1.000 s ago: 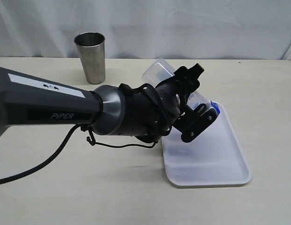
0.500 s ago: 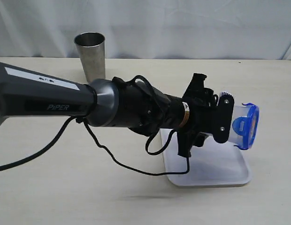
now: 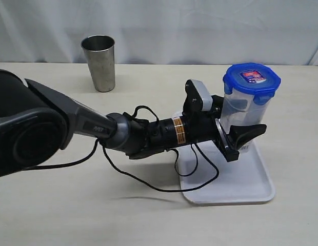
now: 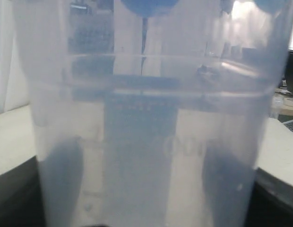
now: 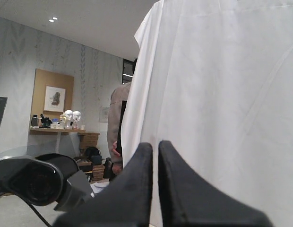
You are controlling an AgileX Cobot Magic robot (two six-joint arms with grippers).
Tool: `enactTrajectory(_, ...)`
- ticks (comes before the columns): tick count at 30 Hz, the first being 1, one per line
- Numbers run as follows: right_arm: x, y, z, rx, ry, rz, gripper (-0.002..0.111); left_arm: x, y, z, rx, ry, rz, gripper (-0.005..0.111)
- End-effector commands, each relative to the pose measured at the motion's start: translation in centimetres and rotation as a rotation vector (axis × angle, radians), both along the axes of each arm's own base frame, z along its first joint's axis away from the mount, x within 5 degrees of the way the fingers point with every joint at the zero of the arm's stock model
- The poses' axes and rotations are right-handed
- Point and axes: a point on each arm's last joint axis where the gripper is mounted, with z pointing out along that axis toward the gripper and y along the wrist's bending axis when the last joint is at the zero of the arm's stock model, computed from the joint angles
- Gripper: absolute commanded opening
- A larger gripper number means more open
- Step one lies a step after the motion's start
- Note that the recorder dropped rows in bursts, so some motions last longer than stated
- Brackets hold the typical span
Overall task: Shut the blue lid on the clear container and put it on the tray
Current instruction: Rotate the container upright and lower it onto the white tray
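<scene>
Left gripper [image 3: 240, 122]: jaws clamped across the lower body of the tall clear tapered plastic container [image 3: 253, 114]. One black finger shows on the near side and the other shows darkly through the wall. The low, side-on hold leaves the top clear and keeps the tumbler upright.
Right gripper [image 5: 155, 144]: fingers pressed together with nothing between them. It points at a white cloth, appears nowhere in the exterior view, and plays no evident part here.
Clear container, position: upright over the far right part of the flat white rectangular plastic tray [image 3: 236, 180]. The near finger hides the base, so I cannot tell whether it touches the tray.
Blue lid [image 3: 252, 76]: rounded-square blue plastic lid with a red-and-white sticker on top, sitting level on the container mouth. The flaps hang down the sides; whether they are snapped cannot be told.
Left wrist view: the container wall [image 4: 146, 132] fills the picture, with blue from the lid [image 4: 146, 5] at the edge. This fits a square, centred grip.
Step, judged: closing looks done or nearly so, and placing is in hand.
Next move, judged: settle the base flat on the tray, then release without tipping this tall, top-heavy shape.
Risk, judged: the container is near the tray's rim and may rock if released early.
Bystander: grey steel cup [image 3: 99, 61], standing well apart on the beige table [image 3: 72, 205].
</scene>
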Motion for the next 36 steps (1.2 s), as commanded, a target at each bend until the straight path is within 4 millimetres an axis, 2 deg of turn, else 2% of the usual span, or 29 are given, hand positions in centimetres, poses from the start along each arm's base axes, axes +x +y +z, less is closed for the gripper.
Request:
enactTrajectory(1, 0.0, 0.0, -0.1, 0.006, 0.007, -0.001, 0.005, 0.8, -0.6, -1.1, -0.066, 0.0, -0.012, 0.0)
enactTrajectory(11, 0.0, 0.0, -0.1, 0.006, 0.007, -0.001, 0.005, 1.7, -1.0, -2.5, 0.028, 0.027, 0.035, 0.0)
enactTrajectory(26, 0.0, 0.0, -0.1, 0.006, 0.007, -0.001, 0.005, 1.7, -1.0, -2.6, 0.037, 0.012, 0.04, 0.002)
enactTrajectory(30, 0.0, 0.0, -0.1, 0.006, 0.007, -0.001, 0.005, 1.7, -1.0, -2.5, 0.03, 0.01, 0.037, 0.022)
enactTrajectory(36, 0.0, 0.0, -0.1, 0.006, 0.007, -0.001, 0.005, 1.7, -1.0, -2.5, 0.031, 0.004, 0.039, 0.074)
